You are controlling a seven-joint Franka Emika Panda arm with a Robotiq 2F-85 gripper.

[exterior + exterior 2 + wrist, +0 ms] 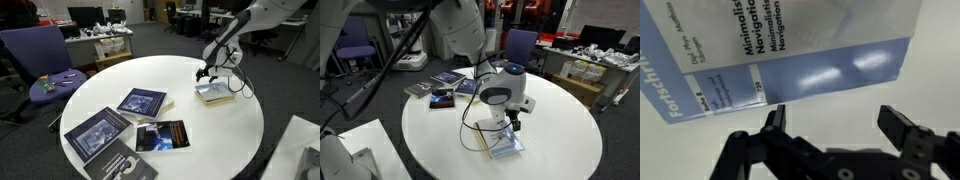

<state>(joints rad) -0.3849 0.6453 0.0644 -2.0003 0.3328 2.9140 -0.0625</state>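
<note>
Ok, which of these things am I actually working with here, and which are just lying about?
In hand: the open gripper, over the pale blue book by the table edge.
Lying about: blue picture book, dark book, orange-marked booklet, grey book, purple chair.

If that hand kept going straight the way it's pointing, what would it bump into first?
Probably the pale blue book lying on the white table: the open hand points down right over its edge. Depth is unclear, so it might meet the table beside it.
</note>
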